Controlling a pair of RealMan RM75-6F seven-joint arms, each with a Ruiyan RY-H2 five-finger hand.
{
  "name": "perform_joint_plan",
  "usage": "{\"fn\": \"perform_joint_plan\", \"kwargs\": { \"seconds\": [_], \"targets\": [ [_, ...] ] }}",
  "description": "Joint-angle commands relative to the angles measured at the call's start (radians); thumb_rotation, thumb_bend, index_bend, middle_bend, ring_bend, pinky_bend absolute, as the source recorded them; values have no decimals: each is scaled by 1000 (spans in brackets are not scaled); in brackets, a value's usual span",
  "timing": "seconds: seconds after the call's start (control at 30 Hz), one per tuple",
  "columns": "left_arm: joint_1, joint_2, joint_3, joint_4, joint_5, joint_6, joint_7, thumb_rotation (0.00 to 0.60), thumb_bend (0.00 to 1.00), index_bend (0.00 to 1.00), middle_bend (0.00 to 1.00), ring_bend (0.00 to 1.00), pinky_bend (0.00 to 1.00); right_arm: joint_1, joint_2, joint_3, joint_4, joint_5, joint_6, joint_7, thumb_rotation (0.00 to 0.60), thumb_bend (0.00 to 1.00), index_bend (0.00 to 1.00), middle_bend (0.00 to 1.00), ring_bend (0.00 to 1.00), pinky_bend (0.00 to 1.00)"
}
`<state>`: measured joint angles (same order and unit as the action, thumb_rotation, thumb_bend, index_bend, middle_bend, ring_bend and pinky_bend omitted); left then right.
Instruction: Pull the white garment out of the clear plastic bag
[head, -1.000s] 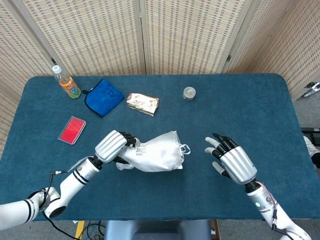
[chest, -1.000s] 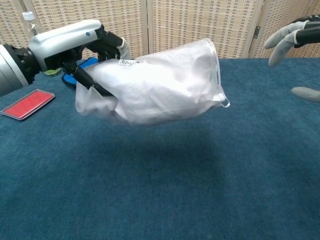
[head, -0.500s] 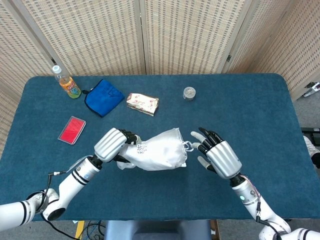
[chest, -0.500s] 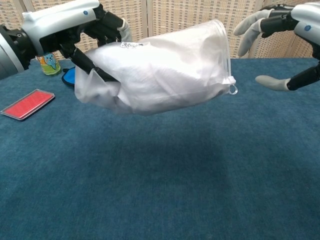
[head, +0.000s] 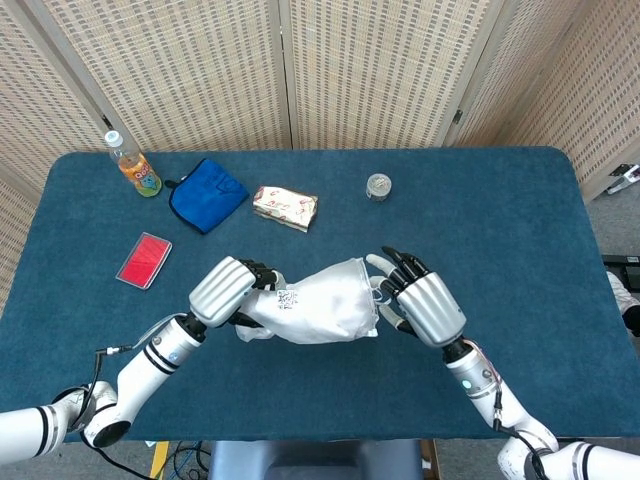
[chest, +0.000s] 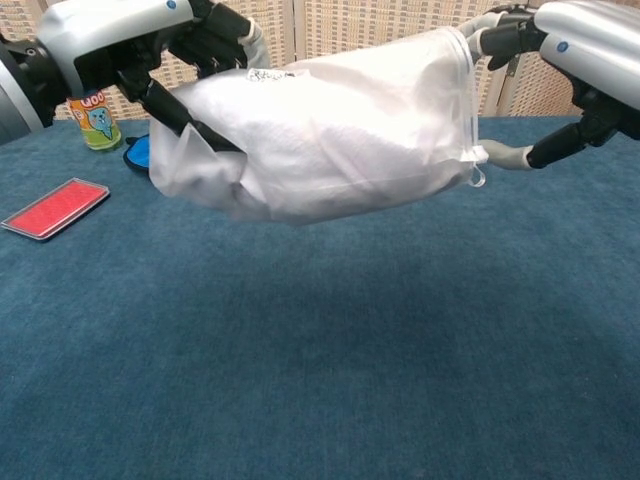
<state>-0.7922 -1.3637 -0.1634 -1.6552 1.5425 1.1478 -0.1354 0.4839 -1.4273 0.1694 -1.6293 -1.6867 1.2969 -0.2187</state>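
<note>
My left hand (head: 226, 290) (chest: 120, 45) grips the closed end of the clear plastic bag (head: 318, 303) (chest: 330, 135) and holds it above the table. The white garment (chest: 300, 150) fills the bag. The bag's mouth points toward my right hand (head: 418, 303) (chest: 560, 60). That hand has its fingers spread at the mouth's rim. Whether they pinch the rim is not visible.
On the blue table (head: 500, 230) lie a red card (head: 144, 260) (chest: 55, 208), a blue cloth (head: 207, 194), a drink bottle (head: 133, 165) (chest: 92, 118), a printed packet (head: 285, 207) and a small round tin (head: 378, 186), all at the far side.
My right hand has moved left from well clear of the bag up to its mouth. My left hand has lifted the bag slightly.
</note>
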Motion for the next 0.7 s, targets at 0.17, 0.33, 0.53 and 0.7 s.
{"fn": "perform_joint_plan", "kwargs": {
  "seconds": [0.17,0.33,0.53,0.7],
  "targets": [
    [1,8,-5,-23,-5,-5,14,600,234,526,577,572,618,12,-21,-5,15,15,-2,10,600,294,388,191,88,252],
    [0,9,-9,-37,-6,-7,25,600,234,525,577,572,618,27,-44,4,25,23,2,15,600,295,387,191,89,252],
    [-1,10,-14,-52,-9,-9,39,600,234,524,577,571,618,40,-79,13,42,35,12,10,600,295,388,194,88,252],
    [-2,13,-17,-62,-13,-13,46,600,233,522,577,571,621,53,-104,18,60,49,8,9,600,296,388,200,88,252]
  ]
}}
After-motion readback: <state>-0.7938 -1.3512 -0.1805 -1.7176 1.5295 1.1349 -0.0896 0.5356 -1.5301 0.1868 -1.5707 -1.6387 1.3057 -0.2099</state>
